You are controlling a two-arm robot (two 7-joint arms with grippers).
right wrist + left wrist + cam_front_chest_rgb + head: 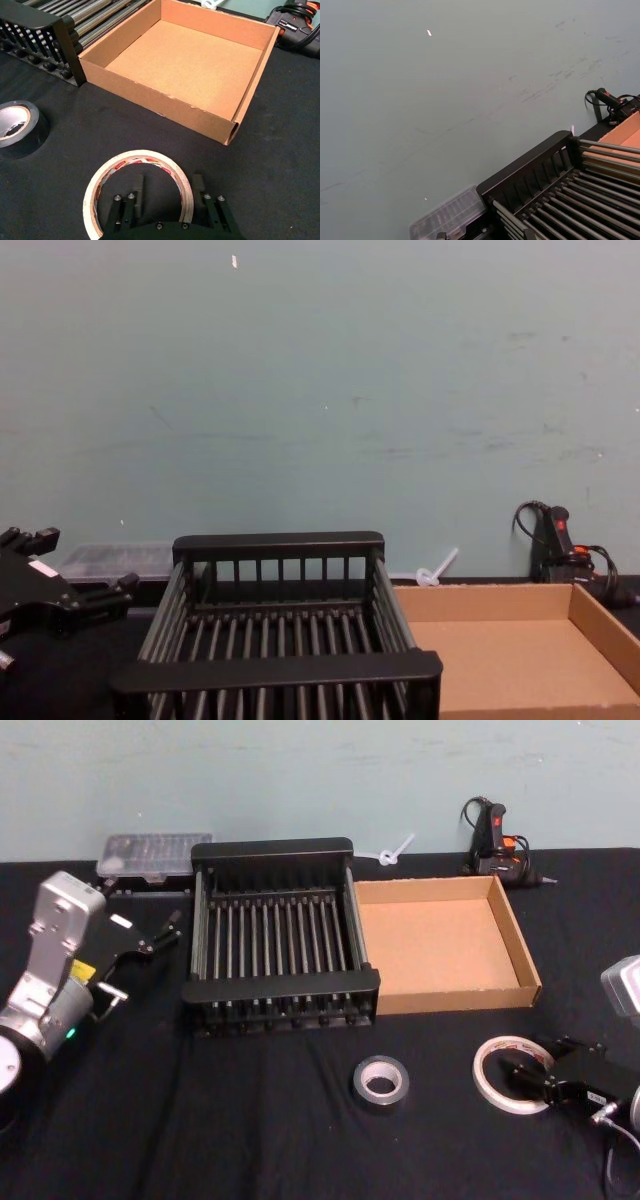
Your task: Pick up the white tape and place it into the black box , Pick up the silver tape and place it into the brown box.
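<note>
Right gripper [167, 195] is down low over the near rim of the white tape [137, 192], and look at the jaws: spread apart, one finger inside the ring, the other just outside it, the tape wall between them and nothing pinched yet. That reads as the grasp stage of the first step. Next call, in my judgement: squeeze on that rim, lift straight up, then carry it forward and across to the left.

The ring itself lies flat on the black table [250, 1120], hole facing up, so there is no long axis to speak of; it is round, red-printed core showing inside.

Out from the gripper: to its left, apart from the ring, sits the silver tape [381, 1081], also flat, dark hole upward. Straight ahead is the brown box [520, 945], with nothing in it. Beyond that to the left, touching its side wall, the black box [275, 851], bars bare. That is the white tape's destination, so the carry has to pass over the silver roll's side of the table.

Left gripper [160, 934] hangs far off beside the crate's left wall, fingers apart, holding nothing, idle.
</note>
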